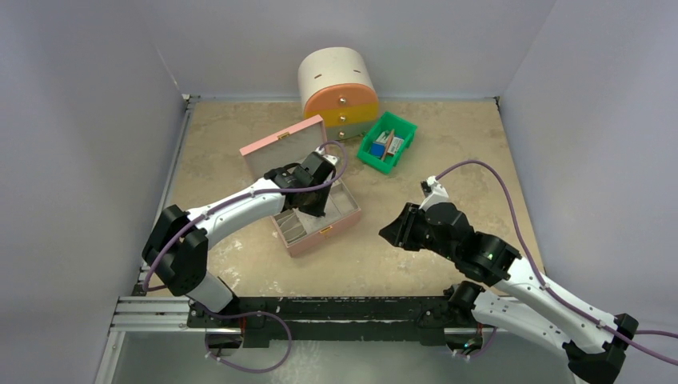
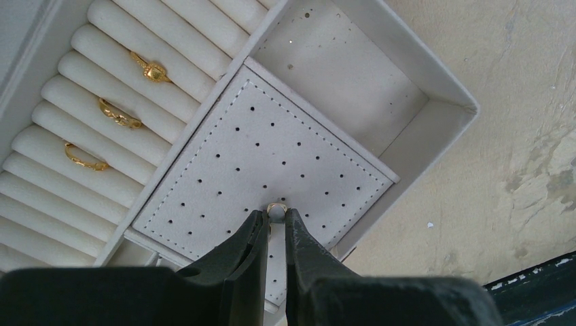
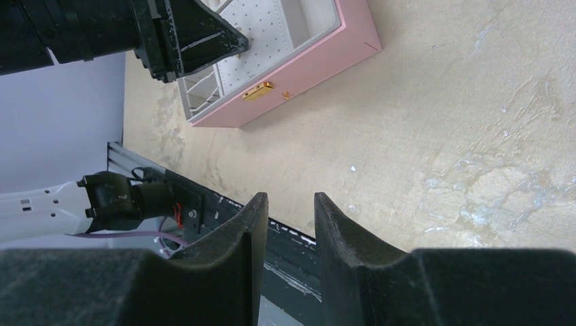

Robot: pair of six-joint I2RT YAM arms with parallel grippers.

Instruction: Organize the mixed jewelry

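Robot lab cell, plain grey walls (image 1: 80,120), stone-look tabletop (image 1: 448,144), aluminium rail (image 1: 152,314)

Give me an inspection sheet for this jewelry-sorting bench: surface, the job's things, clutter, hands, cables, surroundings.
Surface: beige mottled table.
Job's things: open pink jewelry box; three gold rings seated in its ring rolls; small gold piece at the perforated pad.
Clutter: green bin of coloured items; round drawer chest at the back.
Hands: left hand shut on the small gold piece; right hand open, empty, above the table.
Cables: purple cables loop off both arms.
Surroundings: plain grey walls on three sides.
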